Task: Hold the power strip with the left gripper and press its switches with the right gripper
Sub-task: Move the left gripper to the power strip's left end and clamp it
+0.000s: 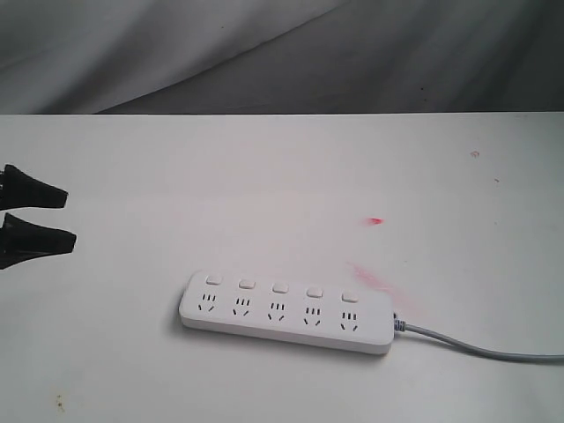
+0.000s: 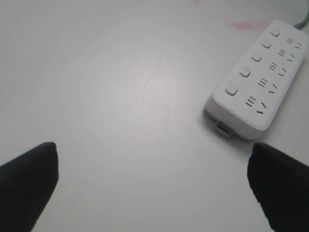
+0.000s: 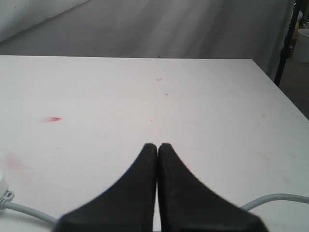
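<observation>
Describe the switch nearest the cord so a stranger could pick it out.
On the white table lies a long white power strip. Five small switches line one long edge; yours is the end switch, the only one next to the grey cord.

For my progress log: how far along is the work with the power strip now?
Done: nothing visible; the power strip lies free on the table. In hand: the left gripper stands open, apart from the strip's plain end, not yet holding it. Remaining: grasp the strip, then press its five switches with the right gripper, which is shut, off the strip, near the grey cord.
</observation>
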Available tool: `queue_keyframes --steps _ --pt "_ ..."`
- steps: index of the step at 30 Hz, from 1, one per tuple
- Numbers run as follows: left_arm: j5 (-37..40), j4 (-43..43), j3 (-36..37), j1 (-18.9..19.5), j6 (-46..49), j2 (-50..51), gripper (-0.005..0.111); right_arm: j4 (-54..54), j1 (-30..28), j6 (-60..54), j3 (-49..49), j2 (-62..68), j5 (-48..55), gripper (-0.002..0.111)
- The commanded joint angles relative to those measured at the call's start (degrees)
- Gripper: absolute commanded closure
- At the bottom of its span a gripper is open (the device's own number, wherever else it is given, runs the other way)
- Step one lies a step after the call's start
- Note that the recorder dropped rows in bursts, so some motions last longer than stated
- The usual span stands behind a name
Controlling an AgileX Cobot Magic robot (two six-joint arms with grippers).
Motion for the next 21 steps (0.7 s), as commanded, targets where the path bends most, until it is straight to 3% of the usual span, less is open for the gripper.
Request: queue_keyframes --steps 1,6,15,21 --pt "0.4 2.7 -2.0 -4.9 0.4 1.2 0.003 -0.2 -0.3 0.1 0.2 -0.2 -0.1 0.108" --pt "0.4 6.5 -5.8 -12.2 0.4 5.7 0.003 -0.2 -0.3 0.1 0.2 -0.2 -0.1 0.108" --pt "0.4 6.3 -6.6 -18.6 0.4 11.5 0.003 -0.2 -0.3 0.1 0.2 -0.2 -0.1 0.108" --pt "0.4 8.8 -6.6 -25.8 0.4 13.5 0.003 0.0 -0.3 0.1 0.2 -0.2 -0.1 0.108"
